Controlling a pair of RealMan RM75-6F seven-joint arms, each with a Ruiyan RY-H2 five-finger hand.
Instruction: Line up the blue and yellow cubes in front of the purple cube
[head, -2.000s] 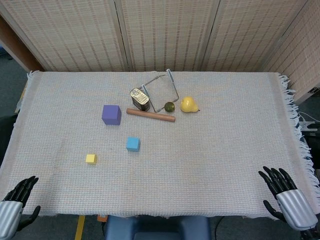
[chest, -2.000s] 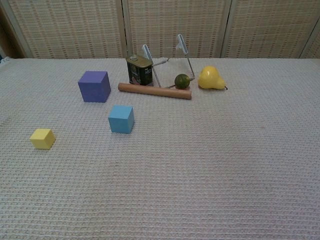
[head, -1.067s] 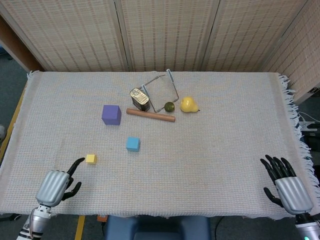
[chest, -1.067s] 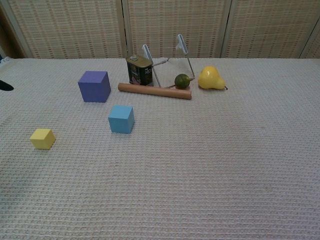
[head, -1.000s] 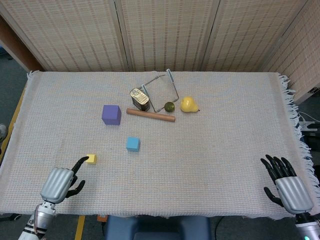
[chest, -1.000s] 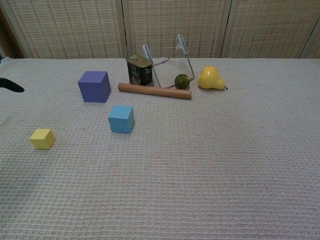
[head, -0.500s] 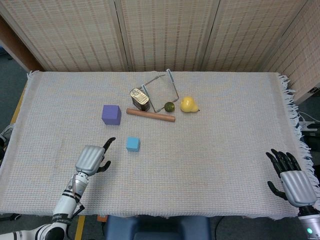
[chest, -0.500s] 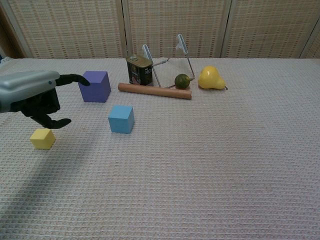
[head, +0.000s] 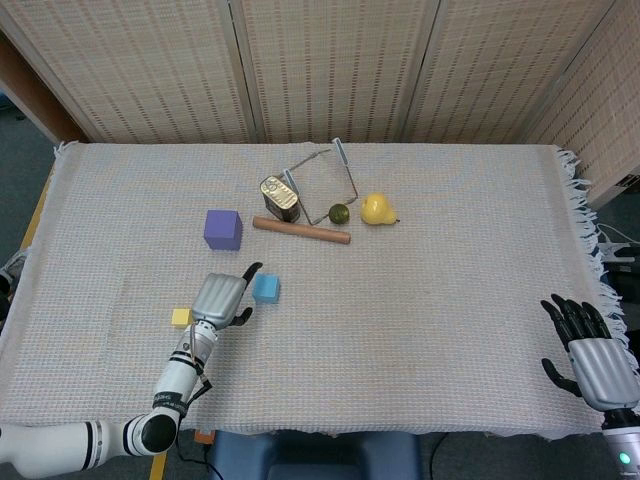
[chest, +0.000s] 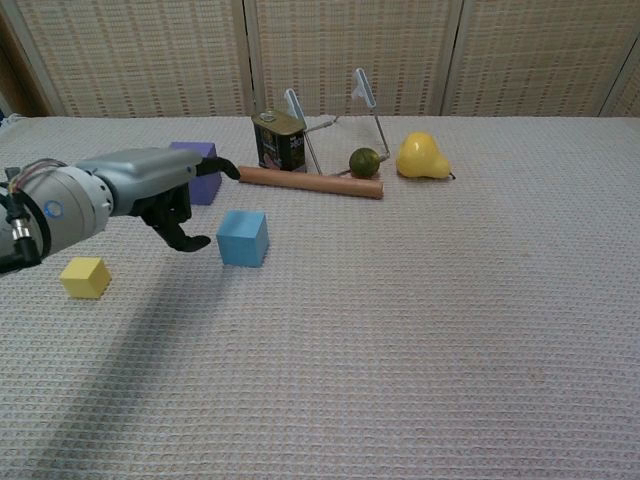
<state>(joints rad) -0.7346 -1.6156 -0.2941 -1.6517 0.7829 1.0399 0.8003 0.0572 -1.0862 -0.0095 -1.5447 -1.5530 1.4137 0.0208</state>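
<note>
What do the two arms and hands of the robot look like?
Left hand: ridged silver-grey back, black fingers; the wrist is white and silver, with thin cables and a round blue mark; further back come black joint rings. Right hand: same silver back and black fingers, above a white wrist.

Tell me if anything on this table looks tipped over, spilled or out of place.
Nothing looks spilled or damaged. The wire rack leans tilted against the tin can, and a wooden rod lies flat just in front of them.

Bright even light, soft shadows, edges perhaps slightly distorted
</note>
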